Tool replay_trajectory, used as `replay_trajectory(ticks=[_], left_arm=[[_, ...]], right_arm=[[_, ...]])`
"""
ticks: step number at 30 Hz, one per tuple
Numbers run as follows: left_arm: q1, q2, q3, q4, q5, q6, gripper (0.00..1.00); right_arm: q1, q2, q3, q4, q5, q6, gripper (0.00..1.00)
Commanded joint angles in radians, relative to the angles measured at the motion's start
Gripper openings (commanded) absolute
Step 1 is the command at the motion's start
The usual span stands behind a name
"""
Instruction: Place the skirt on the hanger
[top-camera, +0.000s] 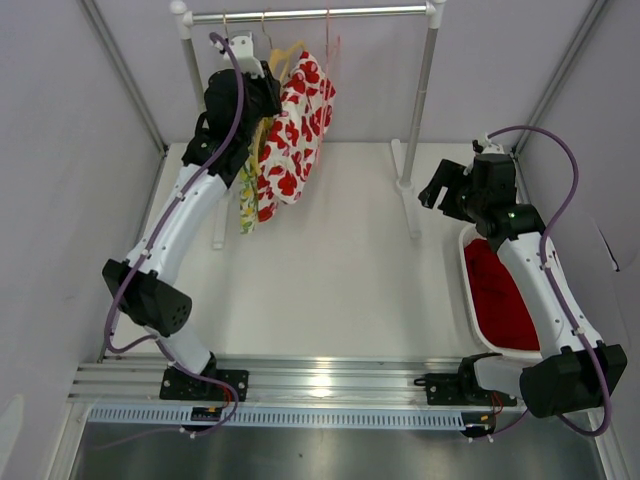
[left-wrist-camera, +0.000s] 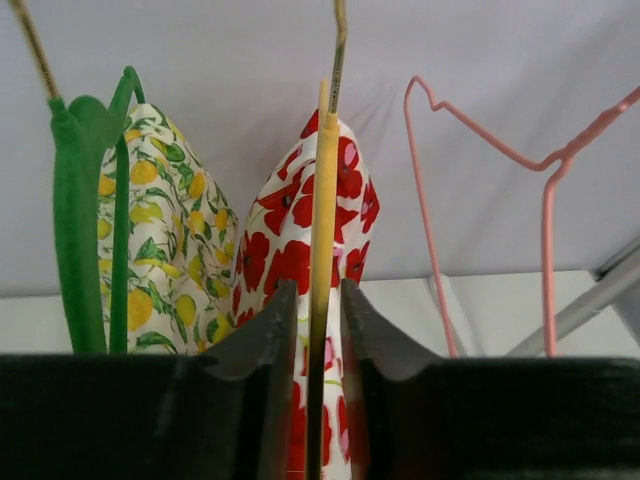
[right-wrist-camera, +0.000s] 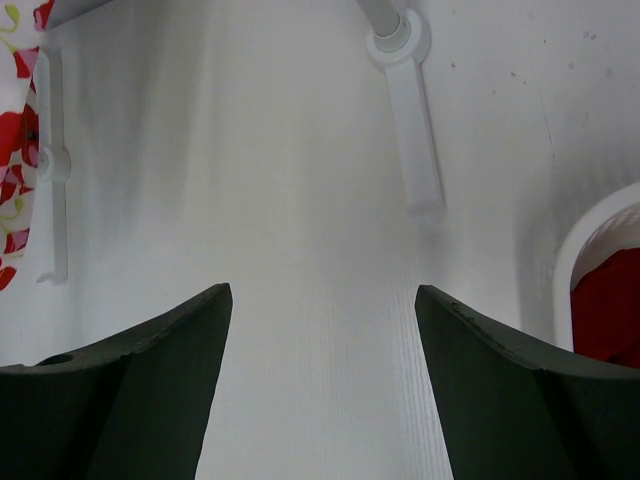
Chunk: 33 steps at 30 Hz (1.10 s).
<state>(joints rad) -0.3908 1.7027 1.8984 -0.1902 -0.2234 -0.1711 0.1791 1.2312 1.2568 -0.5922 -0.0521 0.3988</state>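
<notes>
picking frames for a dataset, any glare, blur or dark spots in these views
Top external: sharp, evenly lit, one glare patch on the metal rail at the near edge. Left wrist: the red-flowered skirt and yellow hanger are crisp, the left gripper's fingers near-black and soft. Right wrist: the white table looks almost washed out, the right gripper's fingers dark and blurred.

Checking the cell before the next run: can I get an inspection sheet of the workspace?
Surface: white table, no spills seen.
Job's things: red flowered skirt on yellow hanger, hung on rail.
Clutter: lemon skirt on green hanger; bare pink hanger; basket holding red cloth.
Grippers: left gripper slightly parted around the yellow hanger; right gripper open, empty.
Cables: purple cable along each arm.
Surroundings: plain walls.
</notes>
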Motion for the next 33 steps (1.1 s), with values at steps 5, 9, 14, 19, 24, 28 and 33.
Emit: replay_trajectory(ticks=[5,9,14,19,24,28,33], left_arm=[[0.007,-0.181,-0.062,0.026,0.067,-0.007,0.63],[0.004,-0.245,-0.091,-0.017,0.127,-0.011,0.72],[-0.034,-0.376,-0.215,-0.057,0.154,-0.031,0.74],[-0.074,-0.606,-0.424,-0.077,0.165,-0.09,0.74],[-0.089,-0.787,-0.652,-0.115,0.206,-0.145,0.74],[-0.094,-0.917,-0.755,-0.182,0.295,-0.165,0.74],[-0.094,-0.994,-0.843,-0.258,0.308,-0.143,0.74]], right_arm=[[-0.006,-0.041,0.001,0.043,-0.012,-0.009,0.84],[-0.007,-0.052,-0.002,0.045,-0.025,-0.011,0.86],[-0.009,-0.107,-0.026,0.054,-0.048,-0.006,0.92],[-0.015,-0.193,-0.074,0.065,-0.046,-0.005,0.99],[-0.015,-0.272,-0.12,0.052,-0.032,-0.003,0.99],[-0.015,-0.317,-0.18,0.055,-0.014,0.009,0.99],[-0.013,-0.364,-0.241,0.089,-0.003,0.037,0.99]])
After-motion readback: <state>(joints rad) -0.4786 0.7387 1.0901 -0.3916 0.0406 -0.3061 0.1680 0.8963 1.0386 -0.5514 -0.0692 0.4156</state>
